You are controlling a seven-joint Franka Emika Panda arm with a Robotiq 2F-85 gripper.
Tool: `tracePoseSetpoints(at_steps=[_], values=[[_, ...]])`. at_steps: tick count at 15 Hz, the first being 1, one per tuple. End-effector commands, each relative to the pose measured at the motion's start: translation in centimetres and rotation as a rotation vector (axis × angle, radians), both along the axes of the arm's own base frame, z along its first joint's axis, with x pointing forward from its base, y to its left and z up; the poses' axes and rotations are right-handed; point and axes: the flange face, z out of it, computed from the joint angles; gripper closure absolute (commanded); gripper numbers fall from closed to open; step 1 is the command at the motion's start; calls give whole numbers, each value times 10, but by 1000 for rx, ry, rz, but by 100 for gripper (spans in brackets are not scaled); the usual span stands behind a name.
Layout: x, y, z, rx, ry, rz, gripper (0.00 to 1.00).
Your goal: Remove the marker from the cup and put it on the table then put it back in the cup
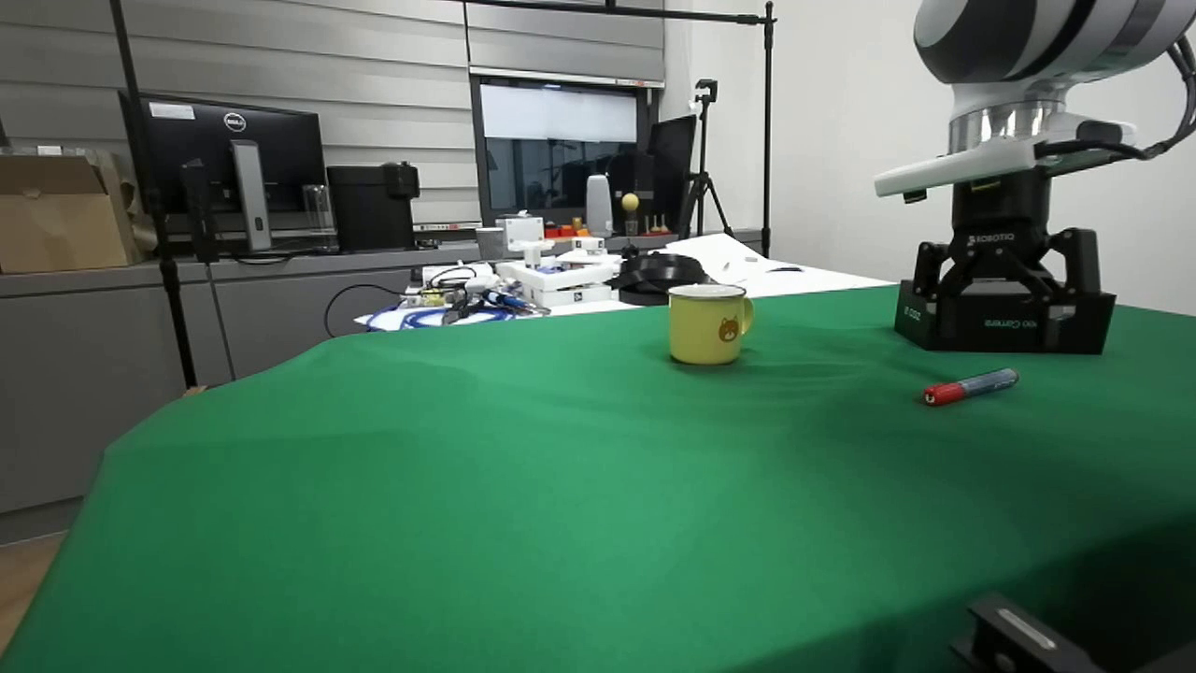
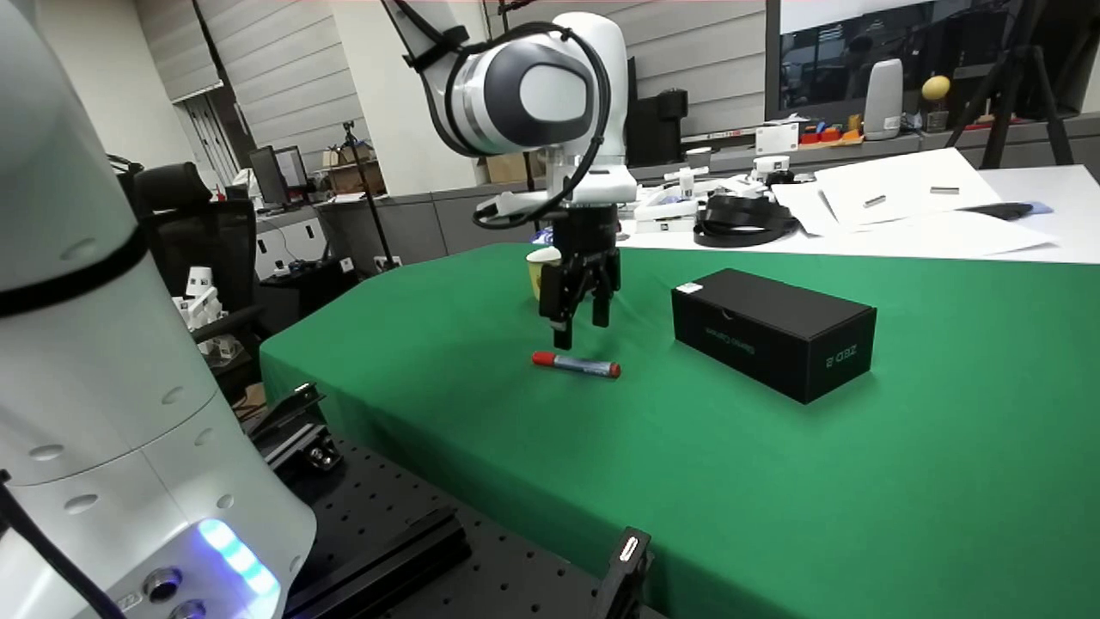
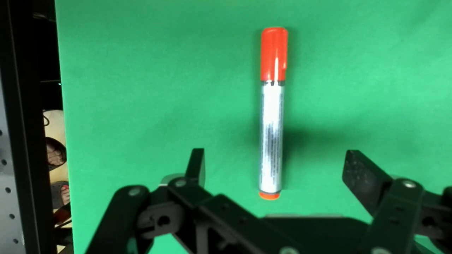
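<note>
In an exterior view, the marker (image 2: 577, 365) lies on the table (image 2: 971, 447), left of the box (image 2: 773, 335); the cup (image 2: 536, 273) stands partly behind the gripper (image 2: 582, 327).

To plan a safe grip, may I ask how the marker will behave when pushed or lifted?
The marker may roll if nudged sideways, since its barrel looks round. Its glossy cap could be slippery. It is probably stiff, as it lies straight on the table.
</note>
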Motion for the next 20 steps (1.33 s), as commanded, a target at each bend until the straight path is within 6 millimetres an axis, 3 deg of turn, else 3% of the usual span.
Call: tracePoseSetpoints(at_steps=[1,7,20], values=[[-10,-9,2,-45,-1,42,0],[-20,-16,-3,-127,-123,21,0],[-37,3,-24,-155,-193,-28,0]])
